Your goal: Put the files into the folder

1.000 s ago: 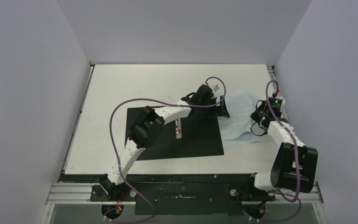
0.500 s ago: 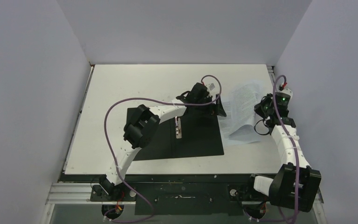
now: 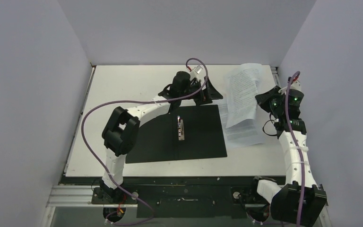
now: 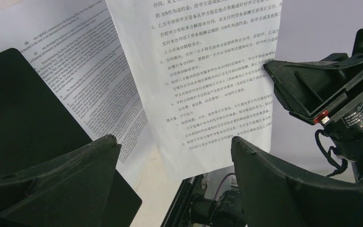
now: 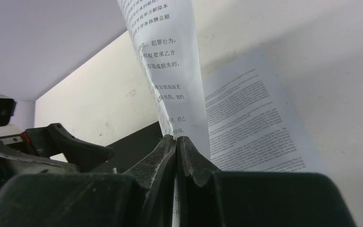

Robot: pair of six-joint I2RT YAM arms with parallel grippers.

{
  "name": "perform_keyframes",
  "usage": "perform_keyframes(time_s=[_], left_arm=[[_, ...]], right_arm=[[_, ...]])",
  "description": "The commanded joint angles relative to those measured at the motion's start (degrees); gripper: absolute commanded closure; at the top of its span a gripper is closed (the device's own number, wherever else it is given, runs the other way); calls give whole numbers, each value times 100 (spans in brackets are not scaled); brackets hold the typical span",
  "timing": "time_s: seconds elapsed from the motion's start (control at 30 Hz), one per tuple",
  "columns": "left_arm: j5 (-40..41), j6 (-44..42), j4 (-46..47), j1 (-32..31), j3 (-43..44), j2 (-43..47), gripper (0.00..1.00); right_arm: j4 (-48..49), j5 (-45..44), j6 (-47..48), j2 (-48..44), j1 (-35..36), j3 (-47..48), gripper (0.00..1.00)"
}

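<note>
folder: we see it lying open, black inside up, at the centre of the table; its spine clip carries no paper.
lying sheet: it rests on the table at 3 o'clock of the folder, just beside the cover.
right gripper: we see it pinched flat on the raised sheet, held in the air at 2 o'clock of the folder.
left gripper: it stands wide and holds nothing, between 1 and 2 o'clock of the spine clip, near the folder's far edge.
progress: we judge nothing is filed yet; both sheets have to go in.
</note>
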State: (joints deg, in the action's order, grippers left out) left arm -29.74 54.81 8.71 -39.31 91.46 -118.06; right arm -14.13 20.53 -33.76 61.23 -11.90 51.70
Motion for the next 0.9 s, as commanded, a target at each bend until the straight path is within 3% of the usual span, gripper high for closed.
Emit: perform_keyframes(time_s=[0.0,0.3,0.6,0.87], left_arm=[[-325,369,809,117,-395,454,13],[-304,375,954,370,-1153,1262,13],[-510,1246,2344,590,-2318,2010,13],[-460,1400,2888,727,-3247,2807,23]], right_arm=[[439,758,-415,-282,56,296,95],[1562,1746,-1450,-413,371,60,95],[2392,1579,-2027,-384,1424,-160,95],[2731,1415,-2284,-443,1855,-392,95]])
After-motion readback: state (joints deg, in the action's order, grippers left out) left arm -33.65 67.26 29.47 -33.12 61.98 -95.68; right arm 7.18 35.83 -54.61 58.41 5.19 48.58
